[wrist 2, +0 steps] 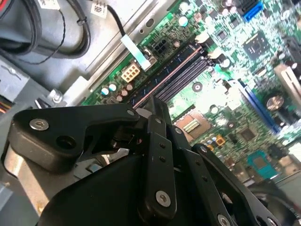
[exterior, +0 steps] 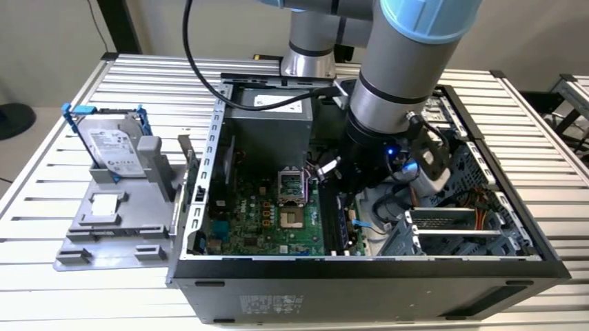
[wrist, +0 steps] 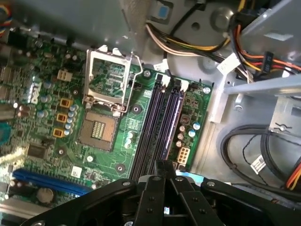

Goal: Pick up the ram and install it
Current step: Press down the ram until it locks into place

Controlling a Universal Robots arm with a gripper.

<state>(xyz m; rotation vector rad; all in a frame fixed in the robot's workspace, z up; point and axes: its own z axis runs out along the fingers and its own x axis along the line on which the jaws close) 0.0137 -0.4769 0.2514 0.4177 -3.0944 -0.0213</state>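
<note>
The black two-fingered gripper [wrist: 164, 165] hangs low inside the open black computer case [exterior: 368, 277], its tip right over the middle of the long black plastic memory slots [wrist: 160, 122]. Whether it is clenched on anything cannot be told. The step looks like the install stage; seating calls for the stick square over one slot. The ram cannot be picked out with certainty. A thin pinkish strip [wrist 2: 169, 70] along one slot just ahead may be its edge. Beyond lies the green motherboard [wrist: 47, 94].
</note>
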